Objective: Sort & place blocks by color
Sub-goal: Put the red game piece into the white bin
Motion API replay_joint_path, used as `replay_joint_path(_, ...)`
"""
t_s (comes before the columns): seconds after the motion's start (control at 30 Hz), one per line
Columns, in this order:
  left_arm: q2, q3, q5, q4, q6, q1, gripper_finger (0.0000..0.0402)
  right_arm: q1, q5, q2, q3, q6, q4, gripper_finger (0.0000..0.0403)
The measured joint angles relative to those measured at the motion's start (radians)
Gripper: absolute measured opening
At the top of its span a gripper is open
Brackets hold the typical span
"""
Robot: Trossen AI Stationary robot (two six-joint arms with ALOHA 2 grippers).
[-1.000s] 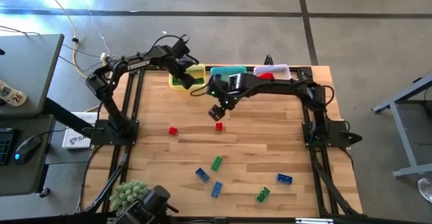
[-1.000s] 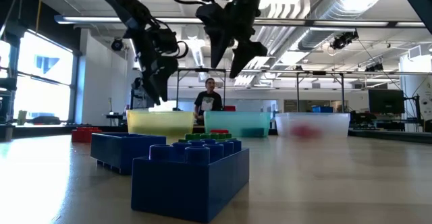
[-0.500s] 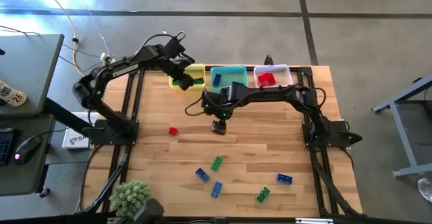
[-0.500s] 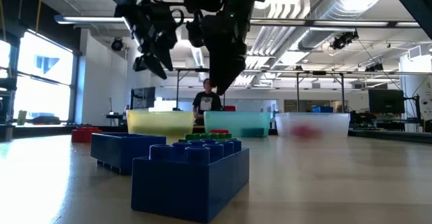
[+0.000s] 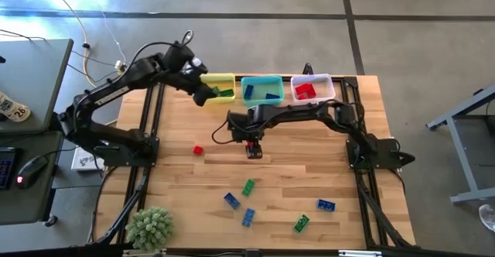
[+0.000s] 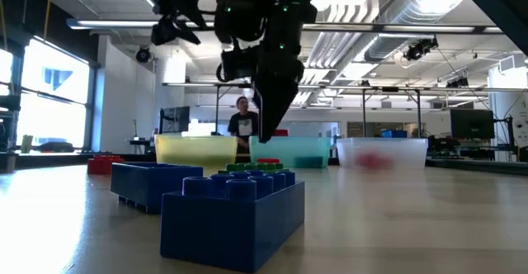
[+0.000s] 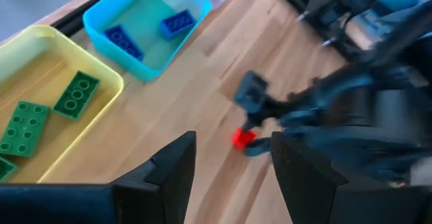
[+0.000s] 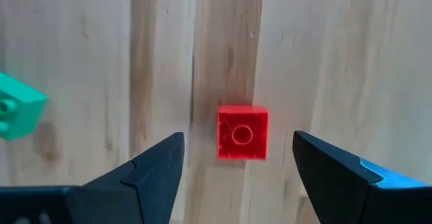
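A small red block lies flat on the wooden table. My right gripper hangs over it, pointing down and open, with one finger on each side and touching nothing; the high view shows this gripper at the table's middle. My left gripper is raised by the yellow bin, open and empty. Green blocks lie in that bin and blue blocks in the teal bin. Red blocks sit in the clear bin.
A second red block lies left of centre. Green blocks and blue blocks are scattered toward the near edge. A green plant stands at the near left corner. A person stands beyond the table.
My left gripper has risen and drawn back from over the yellow bin toward the table's left edge, tipping flatter. My right gripper has come down and toward the near edge over the red block, rolling its wrist until its fingers straddle the block.
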Motion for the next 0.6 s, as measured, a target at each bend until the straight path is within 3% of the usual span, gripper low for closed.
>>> replay_joint_path(0.43,-0.080,0.000,-0.004,-0.001,-0.066,-0.032,0.0181,-0.001,0.039,0.106,0.000,-0.017,0.029,0.0261)
replay_joint_path(0.6,-0.081,0.000,-0.004,-0.002,-0.070,-0.033,0.0181,-0.001,0.040,0.107,0.000,0.013,0.035,0.0212)
